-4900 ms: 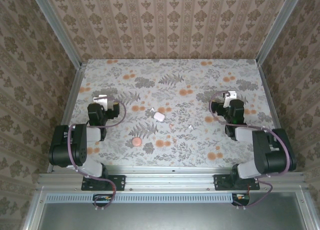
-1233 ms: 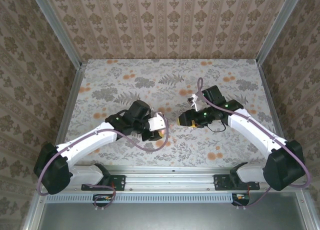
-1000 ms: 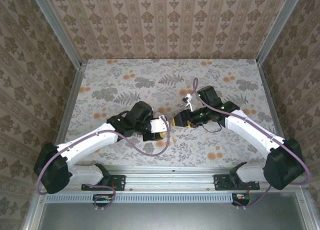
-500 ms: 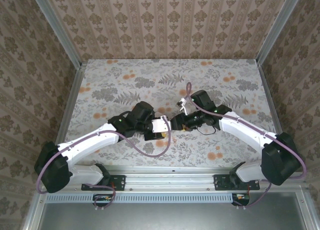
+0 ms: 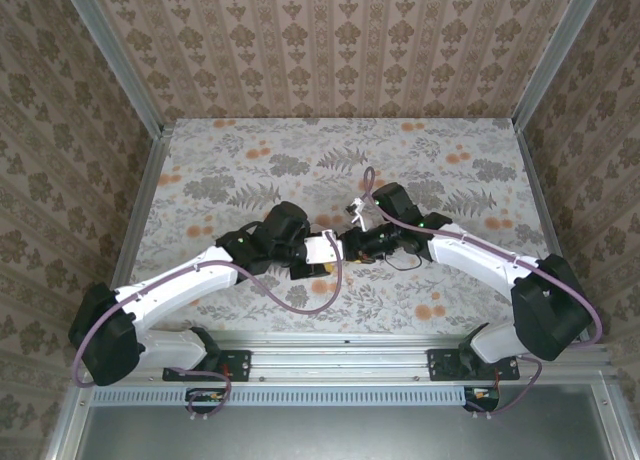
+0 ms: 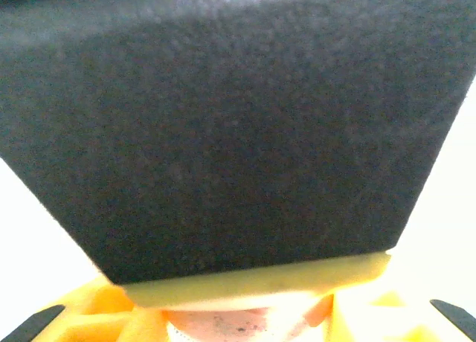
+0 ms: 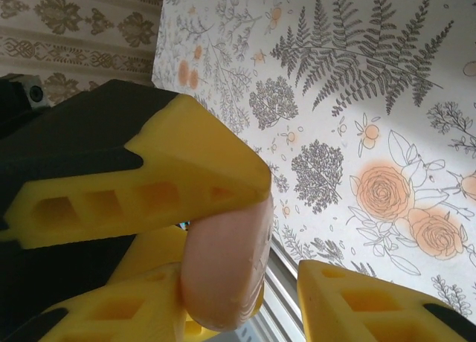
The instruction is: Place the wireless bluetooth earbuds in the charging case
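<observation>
Desk (image 5: 250,150) centre: left gripper (image 5: 330,263) pinches pink round plastic disc (image 7: 223,271); right gripper (image 5: 347,248) spread beside it. Small glossy white plastic charging case apparently hidden beneath (probably light, slippery; grasp flat sides).

top external: high behind arm bases (image 5: 210,365), looking down on floral table (image 5: 250,145) | left wrist: jammed against dark block (image 6: 223,134) | right wrist: close, low across same table toward wall (image 7: 74,22)

Left arm (image 5: 170,285) and right arm (image 5: 480,258): white link shells, black joint housings, black bases. A purple-grey cable loops along each. Fingers (image 7: 190,175) yellow, wedge-shaped, with rectangular hollows and black backing. Small white wrist block, possibly a camera mount.
</observation>
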`<state>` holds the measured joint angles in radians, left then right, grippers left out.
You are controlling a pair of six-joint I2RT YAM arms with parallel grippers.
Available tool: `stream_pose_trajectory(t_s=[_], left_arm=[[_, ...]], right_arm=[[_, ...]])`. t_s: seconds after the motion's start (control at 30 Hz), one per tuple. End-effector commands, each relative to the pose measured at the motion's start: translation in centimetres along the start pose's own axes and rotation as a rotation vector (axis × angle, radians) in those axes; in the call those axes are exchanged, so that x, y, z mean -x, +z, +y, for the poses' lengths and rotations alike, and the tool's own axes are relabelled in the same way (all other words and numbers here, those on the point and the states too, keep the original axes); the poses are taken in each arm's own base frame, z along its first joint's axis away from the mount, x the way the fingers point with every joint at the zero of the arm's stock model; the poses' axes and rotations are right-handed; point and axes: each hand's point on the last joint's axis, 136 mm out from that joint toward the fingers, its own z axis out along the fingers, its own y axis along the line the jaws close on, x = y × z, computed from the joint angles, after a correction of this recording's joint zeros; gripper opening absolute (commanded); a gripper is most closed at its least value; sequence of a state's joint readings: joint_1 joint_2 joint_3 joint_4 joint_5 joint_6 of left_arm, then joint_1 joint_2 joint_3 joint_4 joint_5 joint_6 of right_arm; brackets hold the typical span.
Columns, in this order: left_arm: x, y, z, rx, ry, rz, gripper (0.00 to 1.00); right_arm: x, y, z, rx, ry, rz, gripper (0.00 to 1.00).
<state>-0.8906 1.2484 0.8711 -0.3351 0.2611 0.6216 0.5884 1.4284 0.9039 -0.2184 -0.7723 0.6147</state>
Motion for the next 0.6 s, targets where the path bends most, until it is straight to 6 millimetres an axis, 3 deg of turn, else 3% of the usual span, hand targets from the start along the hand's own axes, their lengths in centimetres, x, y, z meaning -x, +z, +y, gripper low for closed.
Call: stream_pose_trajectory(t_s=[0.0, 0.2, 0.3, 0.4, 0.47, 0.57], left_arm=[[2.3, -0.8, 0.8, 0.028, 0.021, -0.061, 0.35], [2.1, -0.7, 0.9, 0.033, 0.015, -0.057, 0.36], [2.2, -0.4, 1.0, 0.032, 0.0, -0.054, 0.39], [2.2, -0.1, 1.3, 0.032, -0.021, -0.053, 0.56], [2.5, -0.2, 1.7, 0.035, -0.06, -0.079, 0.72], [2.9, -0.9, 2.5, 0.021, -0.146, -0.161, 0.8]], right_arm=[[-0.1, 0.6, 0.1, 0.018, 0.008, 0.013, 0.4], [0.0, 0.6, 0.7, 0.037, -0.017, 0.006, 0.23], [0.2, 0.2, 0.8, 0.031, -0.046, -0.02, 0.21], [0.2, -0.1, 0.6, 0.012, -0.085, -0.04, 0.2], [0.4, -1.3, 1.3, -0.005, -0.157, -0.087, 0.2], [0.9, -2.8, 0.3, -0.051, -0.228, -0.161, 0.21]])
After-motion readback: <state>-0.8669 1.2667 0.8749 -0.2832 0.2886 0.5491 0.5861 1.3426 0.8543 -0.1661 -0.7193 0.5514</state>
